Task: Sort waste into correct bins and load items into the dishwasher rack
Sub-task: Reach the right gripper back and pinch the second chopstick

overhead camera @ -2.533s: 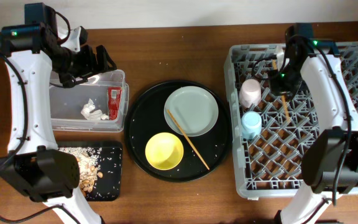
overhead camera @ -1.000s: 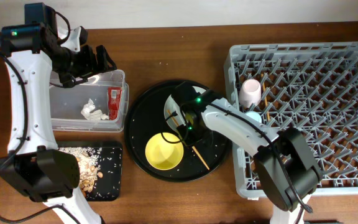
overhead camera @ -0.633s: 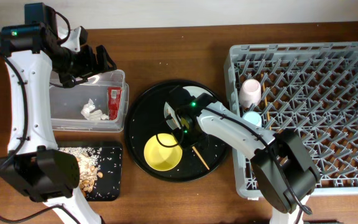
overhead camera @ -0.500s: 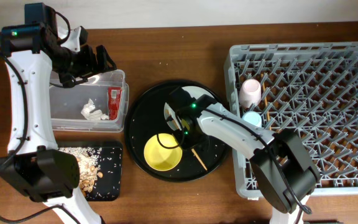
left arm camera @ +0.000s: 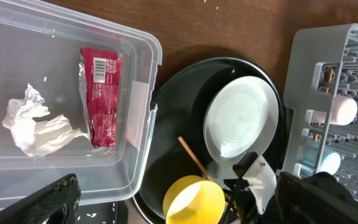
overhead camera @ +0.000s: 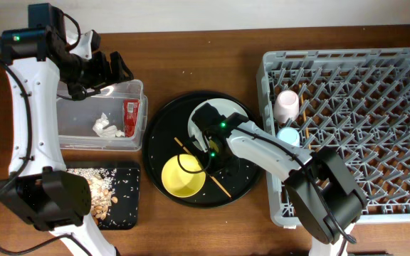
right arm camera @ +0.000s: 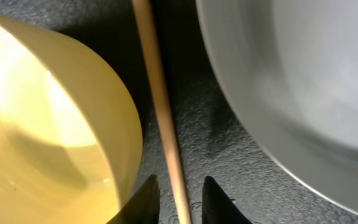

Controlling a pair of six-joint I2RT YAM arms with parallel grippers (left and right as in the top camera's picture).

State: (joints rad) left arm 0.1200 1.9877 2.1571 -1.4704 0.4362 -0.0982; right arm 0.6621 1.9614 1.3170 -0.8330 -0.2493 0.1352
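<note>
One wooden chopstick (right arm camera: 159, 106) lies on the round black tray (overhead camera: 155, 139), between the yellow bowl (overhead camera: 182, 176) and the pale plate (overhead camera: 228, 114). My right gripper (right arm camera: 180, 202) is down on the tray and straddles the chopstick. Its jaws are narrow, with a thin gap on each side, and the left fingertip (right arm camera: 145, 198) is right against the bowl. My left gripper (overhead camera: 112, 67) hovers wide open over the clear tub (overhead camera: 137, 89). In the tub lie the red wrapper (left arm camera: 98, 93) and the white tissue (left arm camera: 33, 124). The rack (overhead camera: 347, 185) holds the white cup (overhead camera: 287, 105) and the blue cup (overhead camera: 287, 135).
The flat black tray (overhead camera: 127, 210) with food scraps (overhead camera: 98, 192) sits at the front left, below the tub. The rack's near wall (overhead camera: 265, 107) stands just right of the round tray. Bare brown tabletop runs along the back edge.
My right gripper has narrowed around the chopstick. The chopstick and the yellow bowl have shifted a little to the left. The left arm has not moved.
</note>
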